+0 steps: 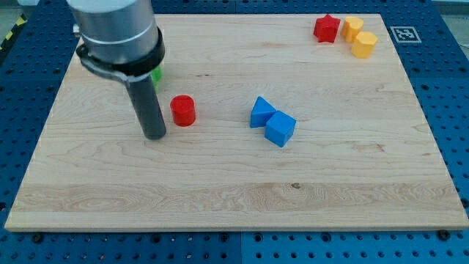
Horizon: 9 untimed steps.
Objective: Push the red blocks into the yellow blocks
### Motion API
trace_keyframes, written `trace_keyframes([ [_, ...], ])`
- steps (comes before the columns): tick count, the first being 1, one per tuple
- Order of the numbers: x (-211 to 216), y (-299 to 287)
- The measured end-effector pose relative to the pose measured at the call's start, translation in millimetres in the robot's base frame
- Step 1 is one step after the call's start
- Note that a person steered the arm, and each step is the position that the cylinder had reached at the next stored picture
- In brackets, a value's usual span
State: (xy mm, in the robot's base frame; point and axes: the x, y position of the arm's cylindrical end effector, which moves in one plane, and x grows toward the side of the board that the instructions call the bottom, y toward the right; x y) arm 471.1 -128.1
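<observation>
Clawless, my tip (155, 136) sat left of the red cylinder (182, 111), far from the top-right yellow blocks (359, 37) that the red star (327, 28) already touched.

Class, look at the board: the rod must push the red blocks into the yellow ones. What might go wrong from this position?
1. My tip sits left of the red cylinder; an off-centre push may make it roll or slip aside.
2. The two blue blocks lie to its right, so a straight push could hit them.
3. The red star already sits beside the yellow blocks; a careless arrival could scatter them.
</observation>
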Motion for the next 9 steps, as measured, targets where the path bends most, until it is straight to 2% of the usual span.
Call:
trace_keyframes([
  [1,-29,29],
  [2,-29,57],
  [3,-10,60],
  [4,-9,63],
  [6,-67,99],
  [7,-79,112],
  [9,-101,178],
])
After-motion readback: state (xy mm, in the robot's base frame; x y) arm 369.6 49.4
